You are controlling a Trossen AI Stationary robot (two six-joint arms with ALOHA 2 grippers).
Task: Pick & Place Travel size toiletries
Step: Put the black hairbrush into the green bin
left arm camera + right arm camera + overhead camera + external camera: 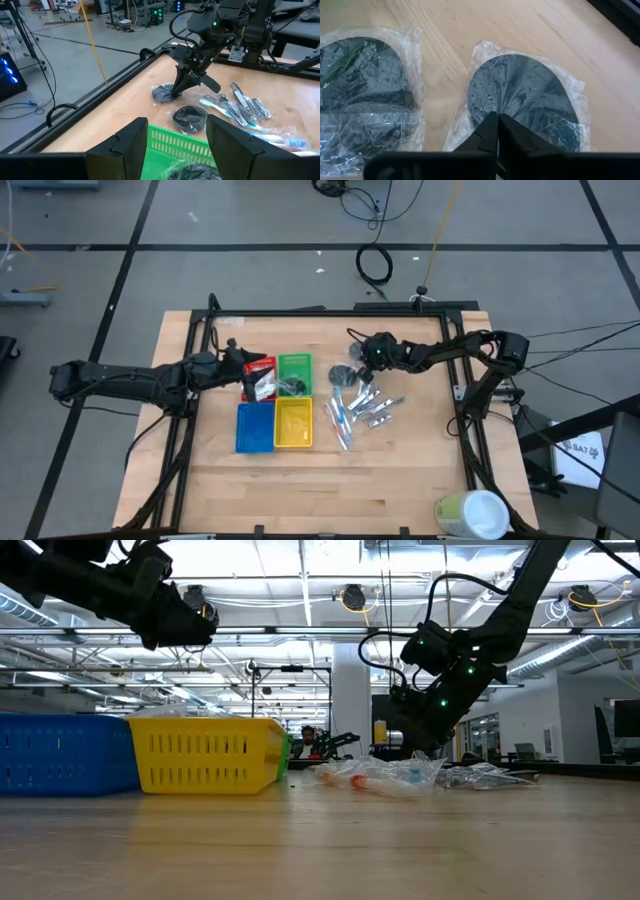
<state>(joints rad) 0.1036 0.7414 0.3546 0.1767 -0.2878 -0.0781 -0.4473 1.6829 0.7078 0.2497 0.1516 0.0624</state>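
Two round dark grey discs in clear wrappers lie flat on the table, one (530, 90) under my right gripper (496, 117) and one (365, 95) beside it. The right gripper (176, 90) slants down with its fingertips together on the first disc (161, 93). Slim tubes and packets (362, 408) lie in a loose heap nearer the table's front edge. My left gripper (172, 150) hangs open over the red tray (175, 142), with nothing between its fingers. My right gripper has its two fingertips (490, 125) closed together on the clear wrapper over the disc, at the disc's rim (492, 107) on the gripper's side. The fingers slant down from above. The film wrinkles toward the tips. The disc lies flat on the table.
Red (259, 377), green (295, 373), blue (255, 427) and yellow (293, 423) trays stand in a square left of centre; the red holds a whitish packet, the green a dark item. A large pale cylinder (472, 513) lies at the front right corner. Black frame rails (465, 410) border the table.
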